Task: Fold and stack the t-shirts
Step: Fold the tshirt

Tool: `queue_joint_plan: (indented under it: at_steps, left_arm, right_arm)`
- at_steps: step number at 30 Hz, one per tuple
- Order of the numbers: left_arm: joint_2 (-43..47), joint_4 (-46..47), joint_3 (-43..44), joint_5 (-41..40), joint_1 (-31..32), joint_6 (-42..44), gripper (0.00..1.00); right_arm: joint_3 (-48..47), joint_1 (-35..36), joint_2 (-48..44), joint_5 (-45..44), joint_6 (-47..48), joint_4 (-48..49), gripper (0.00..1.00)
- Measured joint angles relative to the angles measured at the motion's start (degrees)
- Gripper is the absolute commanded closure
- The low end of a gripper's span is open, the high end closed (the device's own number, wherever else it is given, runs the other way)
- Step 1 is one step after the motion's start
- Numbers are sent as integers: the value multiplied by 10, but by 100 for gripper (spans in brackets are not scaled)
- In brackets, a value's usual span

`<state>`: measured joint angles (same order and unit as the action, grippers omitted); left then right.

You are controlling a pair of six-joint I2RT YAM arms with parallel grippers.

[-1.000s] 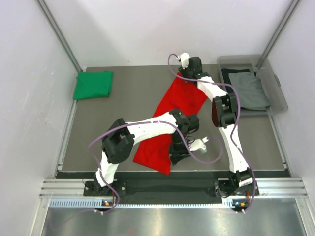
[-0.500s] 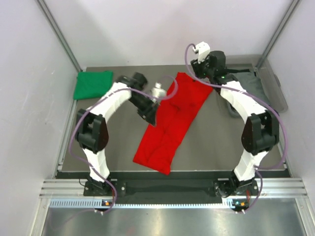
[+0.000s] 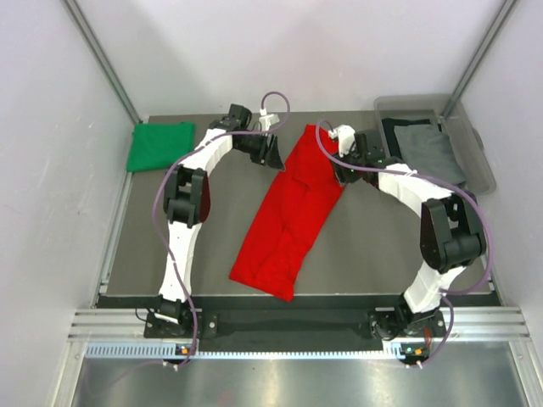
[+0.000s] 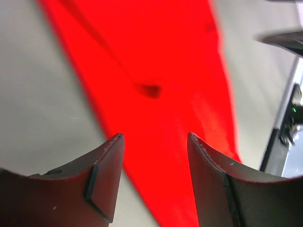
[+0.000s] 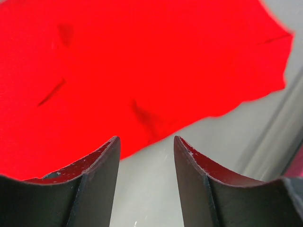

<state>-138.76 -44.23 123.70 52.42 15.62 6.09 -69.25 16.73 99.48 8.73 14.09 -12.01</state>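
Note:
The red t-shirt point(image 3: 288, 212) lies on the table as a long narrow strip, running from the far middle down to the near left. My left gripper point(image 3: 271, 153) hovers at the strip's far left edge, open; in the left wrist view its fingers point(image 4: 108, 165) frame the red cloth point(image 4: 156, 61) without holding it. My right gripper point(image 3: 341, 170) is at the strip's far right edge, open too; its wrist view shows the red hem point(image 5: 118, 56) just beyond the tips and bare table between them. A folded green t-shirt point(image 3: 159, 146) rests at the far left.
A clear plastic bin point(image 3: 475, 161) at the far right holds a grey t-shirt point(image 3: 428, 153) over a dark one. The grey table mat point(image 3: 382, 246) is bounded by white walls and, at the near side, a metal rail point(image 3: 297, 322).
The left arm swung from the shirt's near end up to its far left edge and its jaws widened. The right arm came from the far back down to the shirt's far right edge.

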Motion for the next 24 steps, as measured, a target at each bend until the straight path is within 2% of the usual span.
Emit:
queue_joint_plan:
  at_steps: [5, 10, 15, 19, 22, 24]
  left_arm:
    - [-99, 23, 55, 12, -15, -41, 38]
    - [-135, 54, 127, 2, -20, -55, 37]
    - [-168, 78, 157, 23, -15, -63, 44]
    - [-188, 100, 178, 28, -6, -67, 55]
    - [-196, 118, 185, 21, 0, -68, 68]
    - [-201, 132, 187, 18, 2, -77, 91]
  right_arm:
    - [29, -6, -31, 12, -2, -10, 51]
    - [48, -13, -73, 19, -2, -12, 51]
    - [74, -14, -87, 21, -2, -7, 51]
    - [85, -17, -87, 21, -3, -11, 51]
    - [85, -22, -87, 21, -2, -8, 51]
    - [87, -26, -87, 21, -2, -8, 51]
